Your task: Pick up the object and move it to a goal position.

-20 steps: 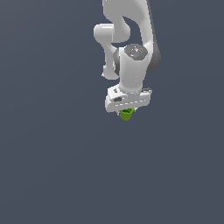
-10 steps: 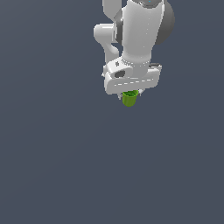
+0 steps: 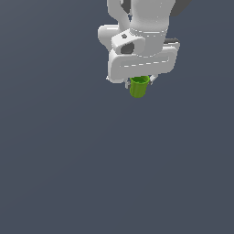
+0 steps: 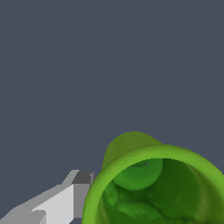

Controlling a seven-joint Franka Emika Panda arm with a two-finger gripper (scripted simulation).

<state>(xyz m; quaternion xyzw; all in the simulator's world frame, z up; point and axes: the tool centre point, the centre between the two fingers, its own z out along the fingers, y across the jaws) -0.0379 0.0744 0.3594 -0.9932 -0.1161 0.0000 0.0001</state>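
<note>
The step in hand appears to be the carry: the small bright green hollow-topped plastic cup (image 3: 138,87) hangs directly under the white robot gripper (image 3: 139,81), with nothing but flat grey-blue floor (image 3: 68,173) around it, so the lift looks done and the transfer to the goal is what remains. No goal marker shows in either of the 2 views, so how far the carry has left to go cannot be judged.

Going left to right in the exterior view, the floor is bare, then the broad white hand of the arm fills the upper middle with the cup poking out just below it, then bare floor again. The jaw tips show below the hand here, one on each side of the cup; they seem closed to about the cup's width, since it stays tucked up against the hand.

The wrist view adds what the exterior view cannot: 1 white finger with a dark grey pad (image 4: 82,188) sits tight against the cup's outer wall, and the camera looks straight into the cup's open mouth (image 4: 153,183). The 2nd finger is out of frame.

The next move calls for keeping the squeeze steady and travelling smoothly, because a light, round-walled cup could slip or twist between flat pads.
</note>
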